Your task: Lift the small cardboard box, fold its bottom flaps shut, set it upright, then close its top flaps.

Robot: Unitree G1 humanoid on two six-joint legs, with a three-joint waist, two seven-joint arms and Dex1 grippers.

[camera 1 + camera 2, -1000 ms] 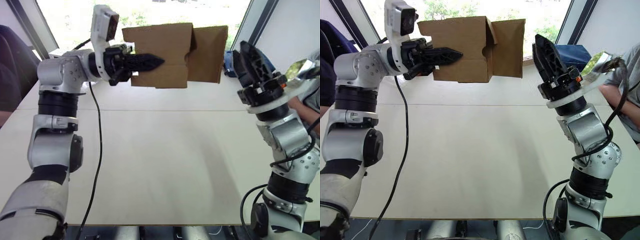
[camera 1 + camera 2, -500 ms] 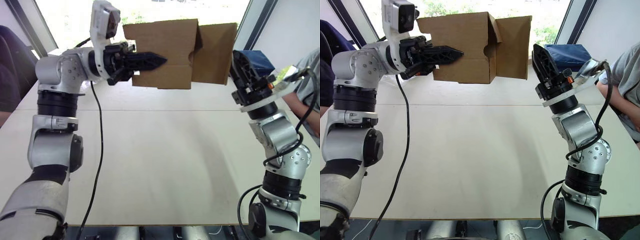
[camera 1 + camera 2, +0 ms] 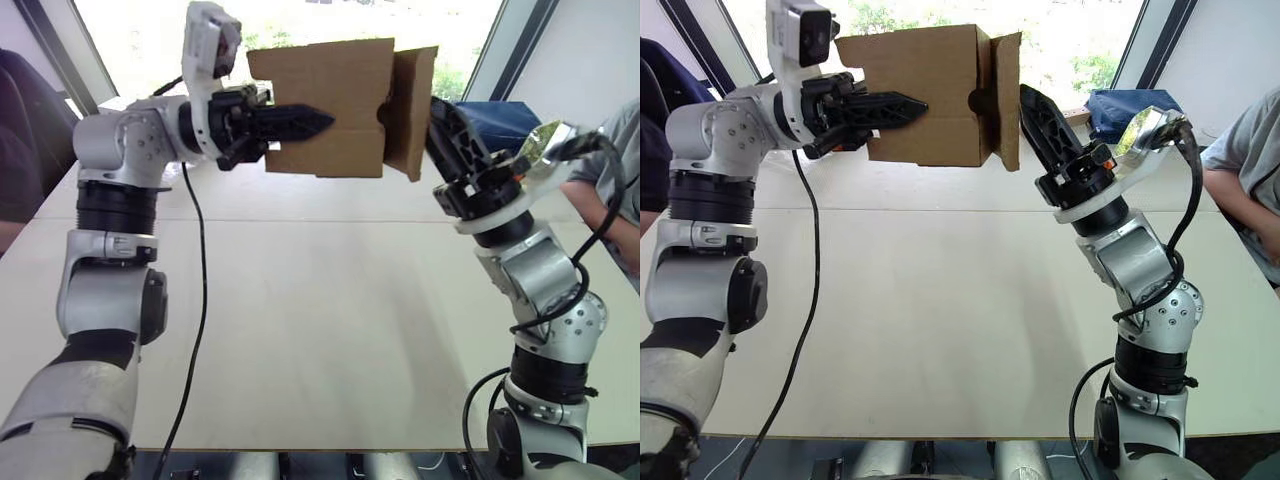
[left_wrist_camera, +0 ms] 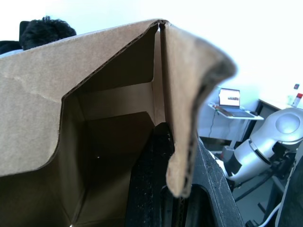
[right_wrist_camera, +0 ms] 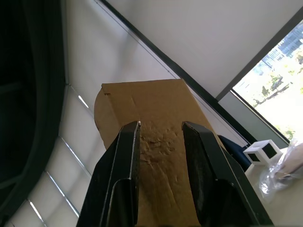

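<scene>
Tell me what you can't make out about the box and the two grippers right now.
- Left gripper: the small cardboard box wall covers one finger; the left wrist view shows the wall between both.
- Flap: its edge hides where the right gripper touches.
- Box's far side: hidden in both head views.

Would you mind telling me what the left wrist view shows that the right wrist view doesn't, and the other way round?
The left wrist view looks into the open inside of the small cardboard box, with the left hand clamped on one wall, one finger inside and one outside. The right wrist view shows the outer face of a flap lying against the open right hand, with windows behind. Both show the same brown box held up off the table.
</scene>
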